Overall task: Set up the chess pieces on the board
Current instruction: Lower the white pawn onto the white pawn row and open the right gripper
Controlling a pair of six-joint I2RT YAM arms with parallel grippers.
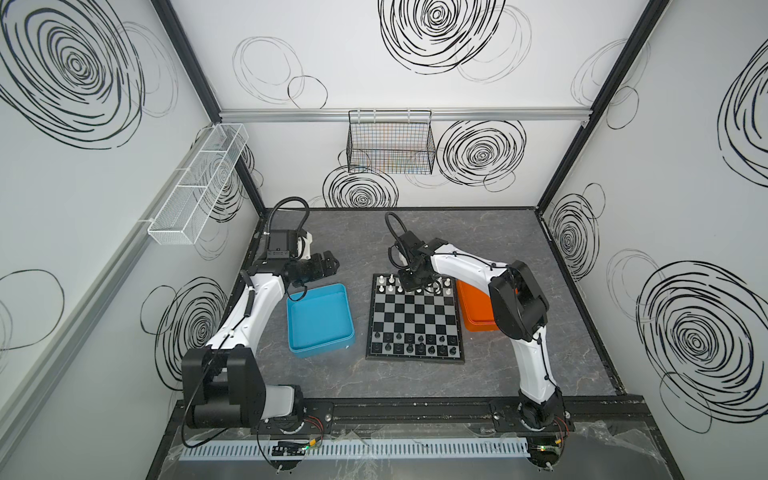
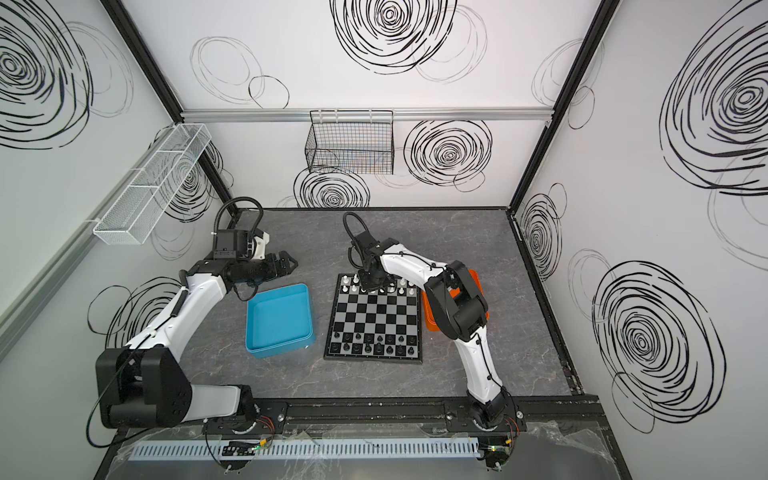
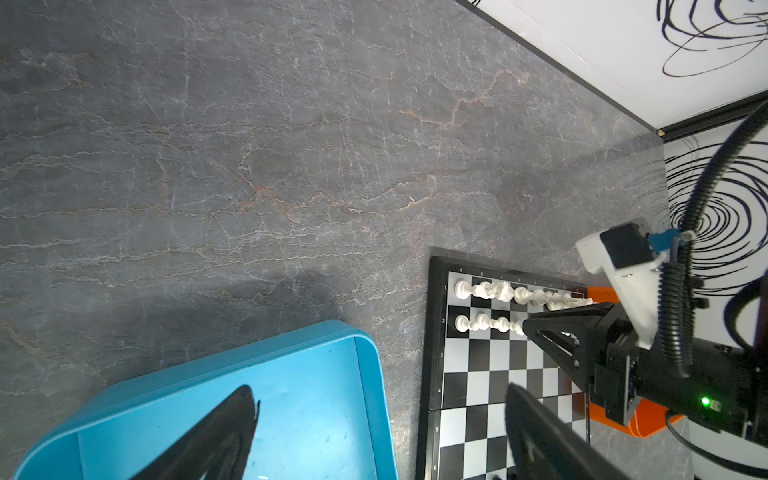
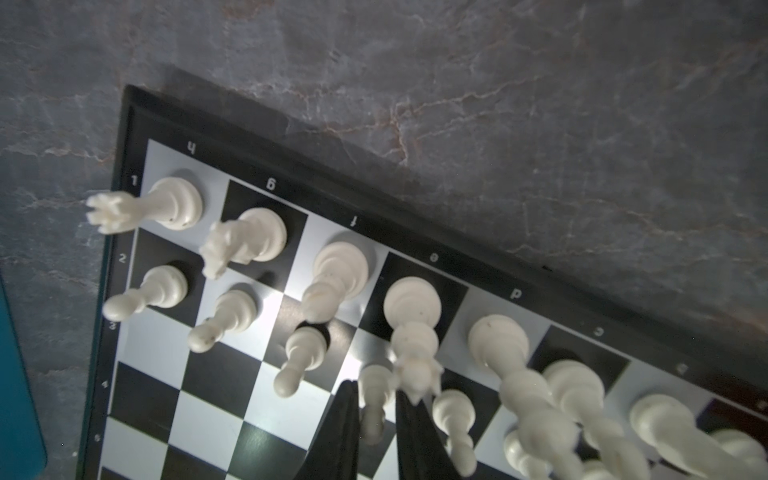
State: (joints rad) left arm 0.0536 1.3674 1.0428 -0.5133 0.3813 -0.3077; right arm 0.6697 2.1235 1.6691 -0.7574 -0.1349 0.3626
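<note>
The board (image 1: 415, 320) (image 2: 376, 320) lies mid-table. White chess pieces (image 1: 446, 286) fill its two far rows and black chess pieces (image 1: 415, 345) its two near rows. My right gripper (image 1: 412, 286) (image 2: 371, 286) points down over the white pawn row. In the right wrist view its fingers (image 4: 347, 419) stand narrowly apart on either side of a white pawn (image 4: 376, 390), which stands on the board (image 4: 166, 395). My left gripper (image 1: 330, 264) (image 3: 380, 388) hangs wide open and empty above the far corner of the blue tray.
An empty blue tray (image 1: 320, 320) lies left of the board. An orange tray (image 1: 473, 316) sits on the right, partly under the right arm. A black wire basket (image 1: 390, 143) and a white mesh basket (image 1: 195, 187) hang on the walls.
</note>
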